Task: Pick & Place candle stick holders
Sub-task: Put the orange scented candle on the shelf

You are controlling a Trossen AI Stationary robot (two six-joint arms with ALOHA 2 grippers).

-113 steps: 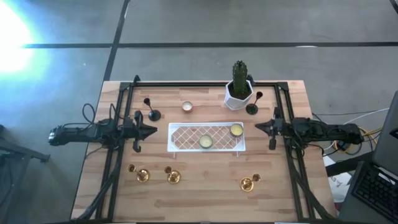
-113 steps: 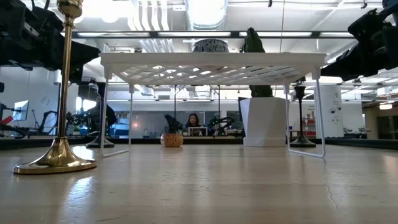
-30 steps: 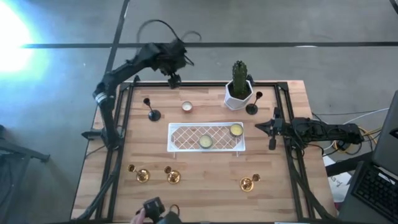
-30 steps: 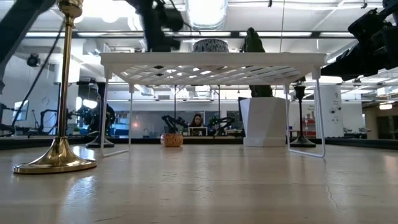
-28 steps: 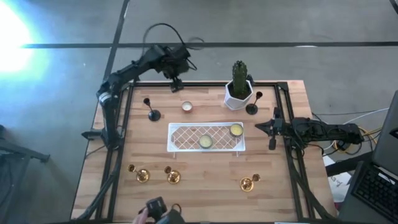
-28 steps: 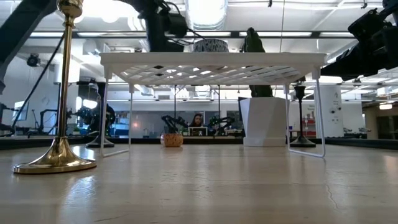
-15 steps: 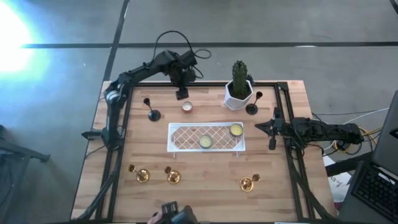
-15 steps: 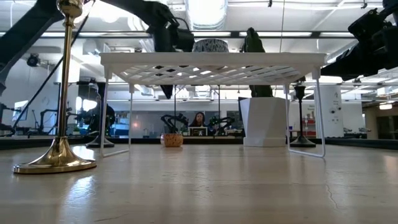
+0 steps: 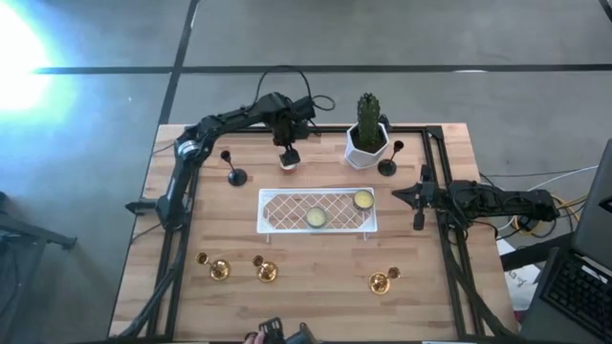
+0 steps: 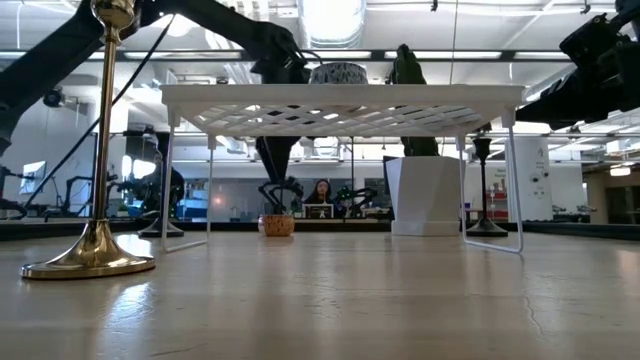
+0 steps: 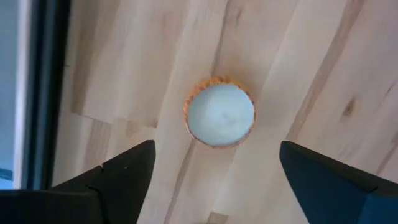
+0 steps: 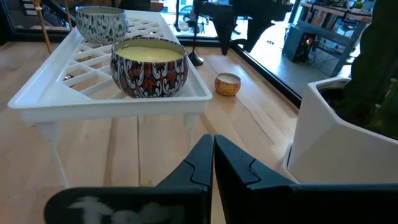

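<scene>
Since the frame half a second earlier, the left arm has swung further in over the far part of the tabletop (image 9: 316,287), and its left pincer (image 9: 288,155) now hangs directly above the small tealight (image 9: 287,163); the wrist view looks straight down on that pale candle (image 11: 221,116) between two widely spread dark fingers (image 11: 124,177) that grip nothing. The candle stick holders have not moved: from left to right, a black one (image 9: 232,170) stands near the far left, two gold ones (image 9: 216,268) (image 9: 264,269) sit along the near edge, a third gold one (image 9: 382,281) lies further right, and the second black one (image 9: 388,162) stands just beside the white cactus pot (image 9: 367,143). The white lattice rack (image 9: 277,215) in the middle carries two tin candles (image 9: 316,218) (image 9: 363,200). The right pincer (image 9: 418,199) stays parked at the right side, fingers closed together and empty. The tabletop is pale wood planking framed by black rails; beyond it the low view shows a bright workshop with a seated person (image 10: 322,190).
</scene>
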